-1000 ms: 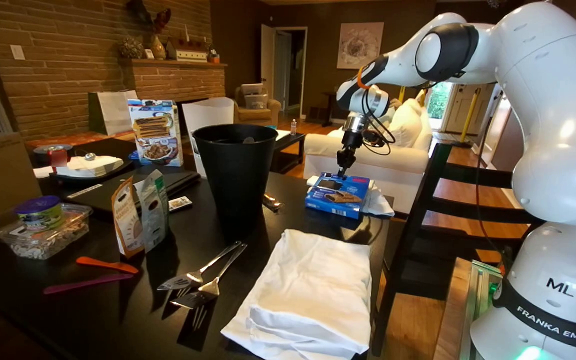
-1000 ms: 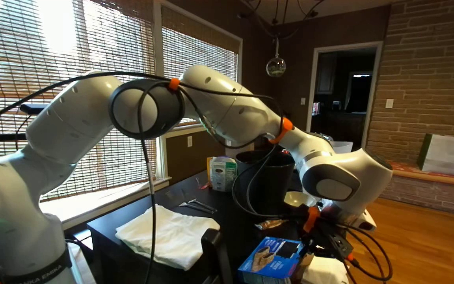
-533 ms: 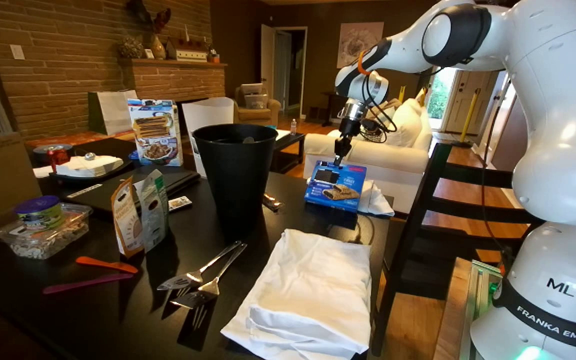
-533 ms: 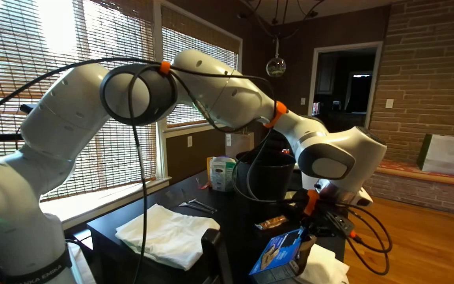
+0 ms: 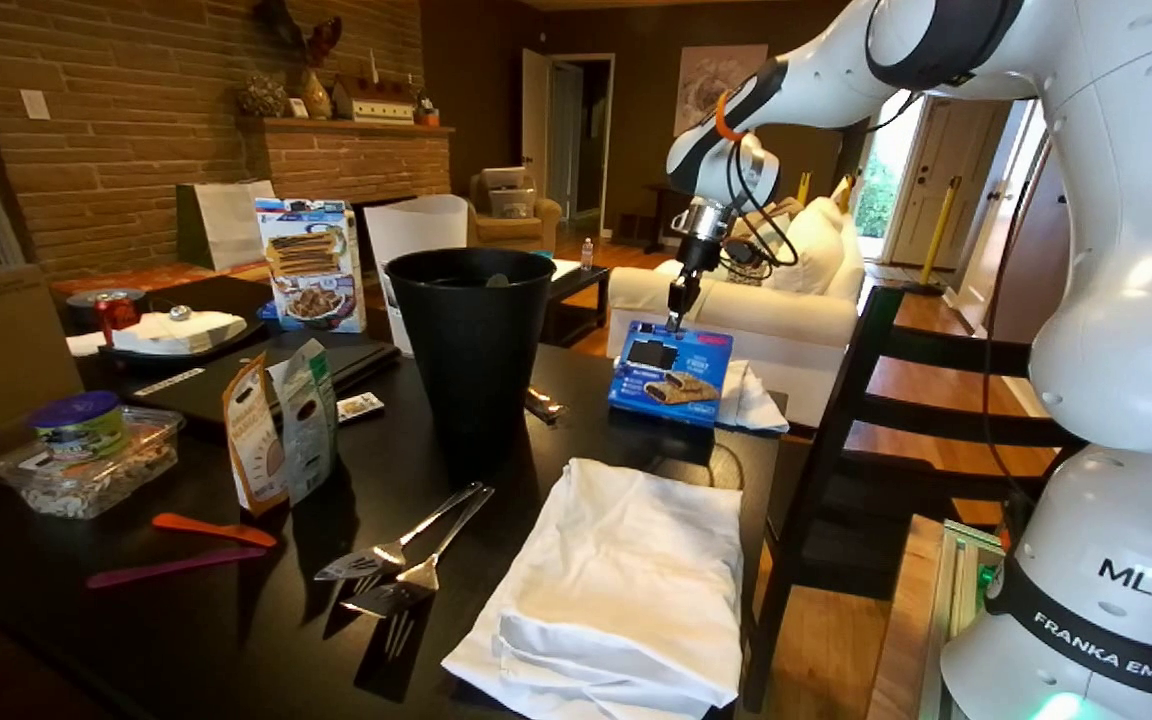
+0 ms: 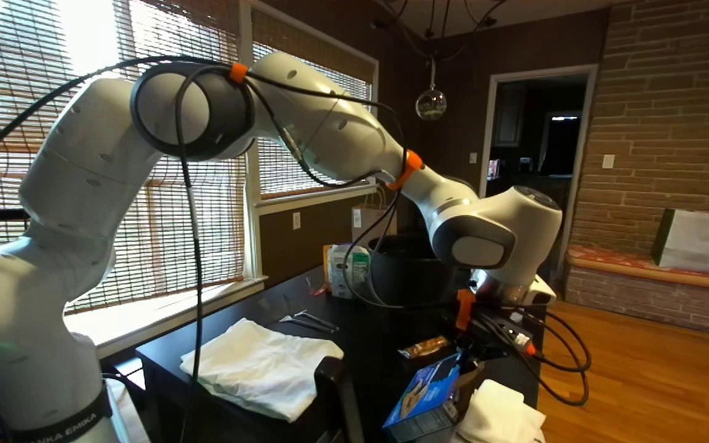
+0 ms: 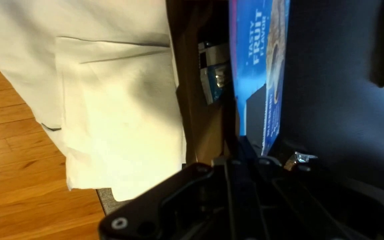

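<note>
A blue snack box (image 5: 671,380) is tilted up near the table's end in both exterior views (image 6: 423,394). Its open side shows a brown cardboard inside with a few wrapped bars (image 7: 214,73) in the wrist view. My gripper (image 5: 674,322) is shut on the upper edge of the box's printed panel, as the wrist view (image 7: 243,160) shows. I cannot tell whether the box's lower edge still touches the table. White cloth (image 7: 125,116) lies beside the box's open side. A wrapped bar (image 6: 424,347) lies on the table near the box.
A tall black bin (image 5: 466,350) stands left of the box. A folded white cloth (image 5: 626,580) and metal servers (image 5: 421,565) lie nearer this camera. Two pouches (image 5: 306,420) stand by the bin. A dark chair (image 5: 841,420) stands at the table's side.
The box has gone from lying nearly flat to tilted, its gripped edge raised with my gripper. In the last half second the gripper shifted slightly and the arm's elbow rose.
</note>
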Robot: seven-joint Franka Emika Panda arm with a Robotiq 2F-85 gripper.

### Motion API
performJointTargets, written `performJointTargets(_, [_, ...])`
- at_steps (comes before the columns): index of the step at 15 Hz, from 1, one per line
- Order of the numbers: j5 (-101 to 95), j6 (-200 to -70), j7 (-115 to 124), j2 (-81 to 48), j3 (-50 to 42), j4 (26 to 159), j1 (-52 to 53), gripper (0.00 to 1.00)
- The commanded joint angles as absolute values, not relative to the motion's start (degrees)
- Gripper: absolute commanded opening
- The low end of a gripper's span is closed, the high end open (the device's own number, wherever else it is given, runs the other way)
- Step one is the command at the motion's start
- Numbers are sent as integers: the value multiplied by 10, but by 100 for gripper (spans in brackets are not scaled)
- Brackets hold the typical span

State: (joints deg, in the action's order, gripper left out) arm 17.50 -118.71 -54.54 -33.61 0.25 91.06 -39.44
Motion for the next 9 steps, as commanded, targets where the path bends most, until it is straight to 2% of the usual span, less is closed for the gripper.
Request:
performJointTargets(1, [176, -1233, -567, -276, -15, 1000, -368, 0])
performJointTargets(9, [140, -1359, -549, -209, -60, 1101, -295, 0])
